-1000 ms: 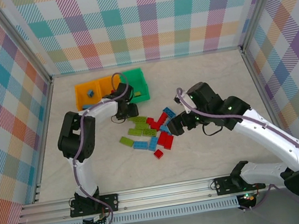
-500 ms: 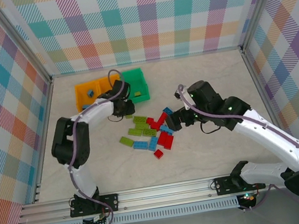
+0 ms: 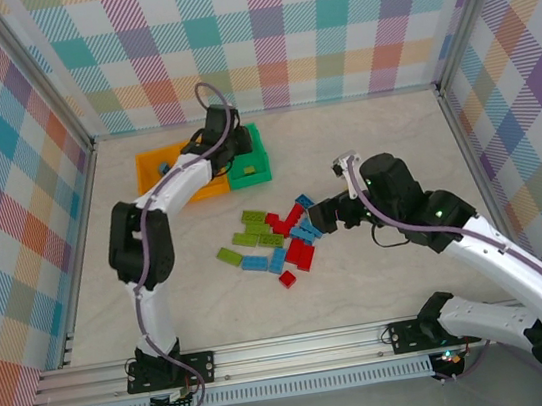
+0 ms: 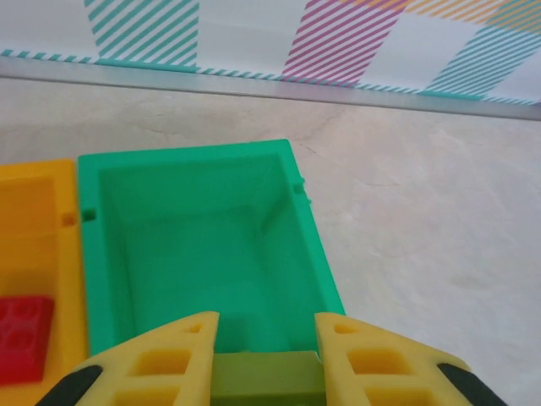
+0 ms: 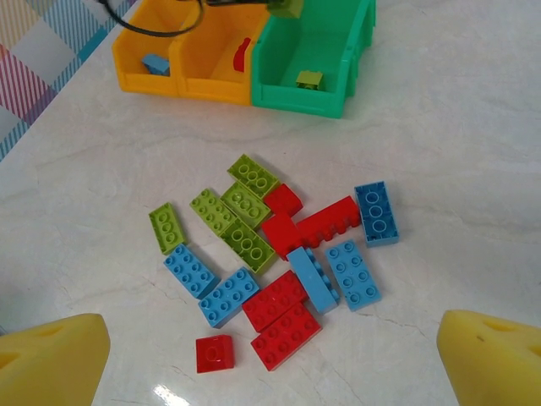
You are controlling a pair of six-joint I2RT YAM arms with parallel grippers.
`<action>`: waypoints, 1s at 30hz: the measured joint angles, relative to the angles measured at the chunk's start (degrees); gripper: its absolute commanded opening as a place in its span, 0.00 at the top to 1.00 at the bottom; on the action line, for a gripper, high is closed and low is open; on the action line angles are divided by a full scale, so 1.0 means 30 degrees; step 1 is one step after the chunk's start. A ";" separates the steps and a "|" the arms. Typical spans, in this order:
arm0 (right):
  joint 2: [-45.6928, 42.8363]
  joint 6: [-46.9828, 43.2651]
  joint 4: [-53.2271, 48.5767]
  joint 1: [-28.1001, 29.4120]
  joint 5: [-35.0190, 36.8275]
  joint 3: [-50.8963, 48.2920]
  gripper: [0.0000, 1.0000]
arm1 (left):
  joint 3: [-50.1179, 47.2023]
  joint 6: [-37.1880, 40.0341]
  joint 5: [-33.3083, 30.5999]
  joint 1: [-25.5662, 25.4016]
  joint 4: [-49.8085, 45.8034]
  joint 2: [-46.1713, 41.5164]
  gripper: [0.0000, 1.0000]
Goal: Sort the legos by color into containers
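My left gripper (image 4: 266, 338) is shut on a lime green lego (image 4: 266, 378) and hangs over the near end of the green container (image 4: 101, 254); from above, the left gripper (image 3: 228, 148) is at the green container (image 3: 256, 168). A red lego (image 4: 21, 334) lies in the orange container (image 4: 34, 228) beside it. My right gripper (image 5: 272, 326) stands wide open above the pile of loose legos (image 5: 279, 245), blue, red and lime, nothing between its fingers. From above, the right gripper (image 3: 322, 218) is at the pile's right edge (image 3: 272, 243).
The three joined containers (image 5: 254, 85) stand at the back left: a blue lego (image 5: 156, 63) in the left orange one, a red lego (image 5: 243, 55) in the middle, a lime lego (image 5: 309, 79) in the green. Checked walls surround the marbled table (image 3: 373, 138).
My left gripper closed on a lime lego at the pile's top edge and carried it back over the green container. The right gripper shifted slightly right, still open.
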 measured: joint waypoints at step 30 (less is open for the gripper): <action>-0.0117 0.2484 -0.0386 -0.1865 -0.0729 -0.1428 0.00 | -0.3439 0.4248 0.4226 -0.5399 -0.6244 -0.3577 0.46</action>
